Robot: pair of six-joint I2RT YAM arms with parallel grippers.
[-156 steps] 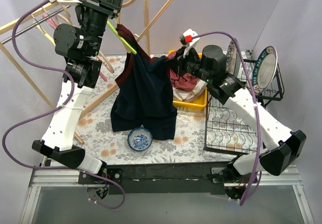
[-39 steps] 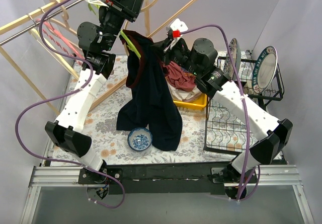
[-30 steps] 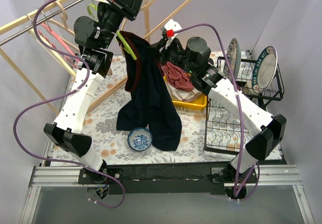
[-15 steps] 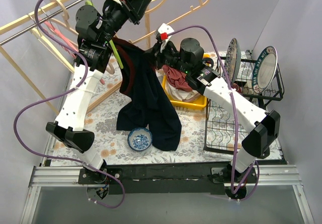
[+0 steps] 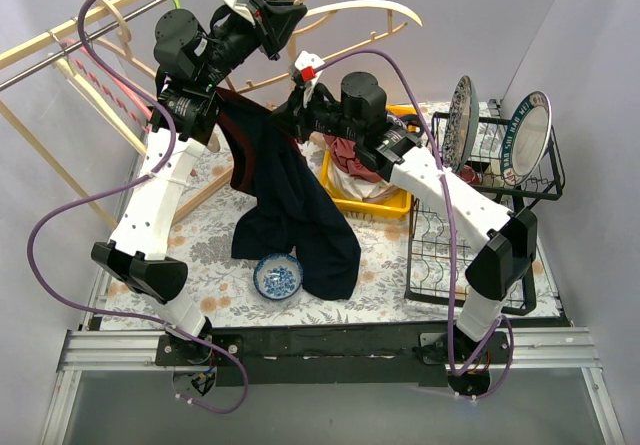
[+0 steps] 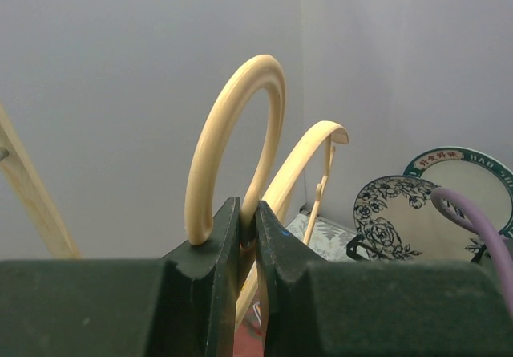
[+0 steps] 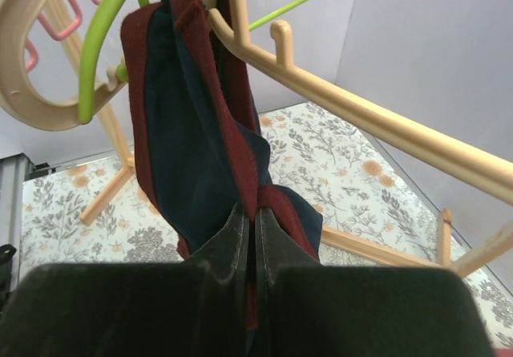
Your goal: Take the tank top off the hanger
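since the earlier frame the right gripper has shifted left and the left gripper toward the lower right, lowering the cream hanger (image 6: pixel 220 124). left gripper (image 6: pixel 248 212) clamped on its hook. right gripper (image 7: pixel 250 221) pinched on the navy-and-maroon tank top (image 7: pixel 192 148), which hangs centre frame, hem on the floral tablecloth (image 5: pixel 195 245).

The right tool (image 7: pixel 250 212) pinches the navy tank top (image 7: pixel 188 132) by its maroon edge. A beige hanger (image 7: pixel 361 112) and a green hanger (image 7: pixel 100 52) flank it.
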